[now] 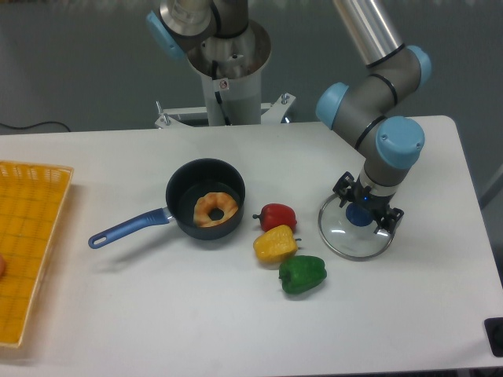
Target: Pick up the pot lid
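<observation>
From my station, I list one black pan (185, 192), left of the middle of the table; its contents, one orange-brown ring (215, 210), lying inside against the pan floor; its blue handle (130, 228) running out left and towards the near side. One yellow crate (30, 314), at the left edge, cut off by my view; in it, part of a reddish thing (2, 265), too little shown for me to name.

One clear pot lid (354, 244), lying on the right part of the table (165, 314), blue knob (359, 214) uppermost; one gripper (368, 206), reaching down over it from the far right, fingers apart, one to either side of the knob; whether either touches the lid, I cannot tell.

Three peppers between pan and lid: red (277, 216), farthest, near the pan's right rim; yellow (275, 245), just nearer; green (302, 275), nearest, near the lid's left rim. The pan and lid sit well apart; the lid lies well in from the table's near edge.
</observation>
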`<state>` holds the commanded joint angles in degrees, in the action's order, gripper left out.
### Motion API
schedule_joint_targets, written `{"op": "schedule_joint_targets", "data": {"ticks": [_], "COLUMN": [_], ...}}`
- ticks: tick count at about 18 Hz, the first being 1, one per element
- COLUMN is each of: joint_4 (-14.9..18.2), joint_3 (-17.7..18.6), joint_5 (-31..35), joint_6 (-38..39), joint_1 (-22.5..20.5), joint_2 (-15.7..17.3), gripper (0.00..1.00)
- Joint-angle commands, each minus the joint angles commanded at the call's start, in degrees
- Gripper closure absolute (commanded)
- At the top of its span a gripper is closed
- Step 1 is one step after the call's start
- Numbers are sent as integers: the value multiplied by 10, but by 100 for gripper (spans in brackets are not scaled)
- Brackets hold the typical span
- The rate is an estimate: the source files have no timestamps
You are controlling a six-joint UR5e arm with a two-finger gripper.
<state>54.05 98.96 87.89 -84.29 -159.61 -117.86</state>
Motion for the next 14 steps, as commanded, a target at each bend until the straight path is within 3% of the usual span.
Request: {"op": "schedule_joint_targets", "data": {"ticks": [7,14], "joint_4": [0,0], "joint_3": [-2,-2], "joint_5": [-1,-2], "joint_6": [-7,-20], "joint_1": [0,-2], "joint_2": [0,2], "gripper": [21,30]}}
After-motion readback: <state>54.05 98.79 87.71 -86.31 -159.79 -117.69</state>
